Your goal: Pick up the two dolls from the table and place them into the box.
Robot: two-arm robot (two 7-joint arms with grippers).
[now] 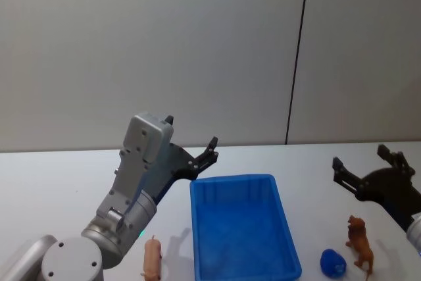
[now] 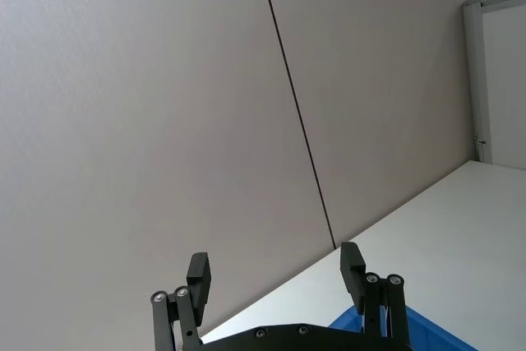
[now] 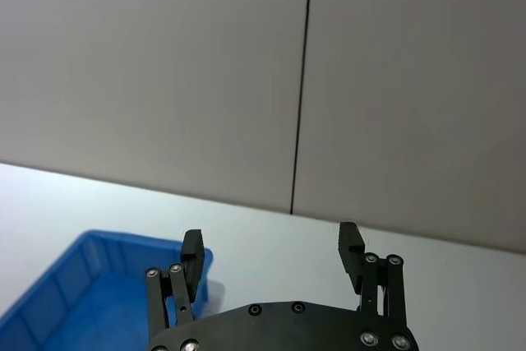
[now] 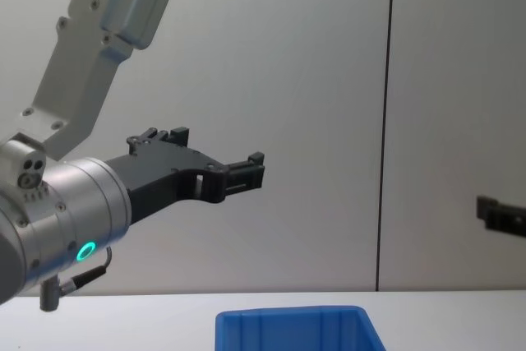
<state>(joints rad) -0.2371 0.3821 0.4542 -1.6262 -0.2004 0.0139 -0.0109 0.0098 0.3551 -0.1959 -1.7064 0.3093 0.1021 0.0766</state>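
A bright blue box [image 1: 243,228] stands open and empty on the white table [image 1: 52,189]. A pink animal doll [image 1: 152,259] lies left of the box near the front edge. An orange lion-like doll [image 1: 360,241] stands to the box's right. My left gripper [image 1: 192,131] hangs open in the air above the box's far left corner, well above the pink doll. Its wrist view shows the black fingers [image 2: 199,269] spread with nothing between them. My right gripper [image 1: 359,157] is open too, raised behind the orange doll. Its fingers [image 3: 349,236] stand apart beside the box [image 3: 74,293].
A small blue rounded object [image 1: 333,262] lies between the box and the orange doll. A grey panelled wall [image 1: 197,44] rises behind the table. In the chest view my left gripper [image 4: 218,147] floats high above the box rim [image 4: 288,316].
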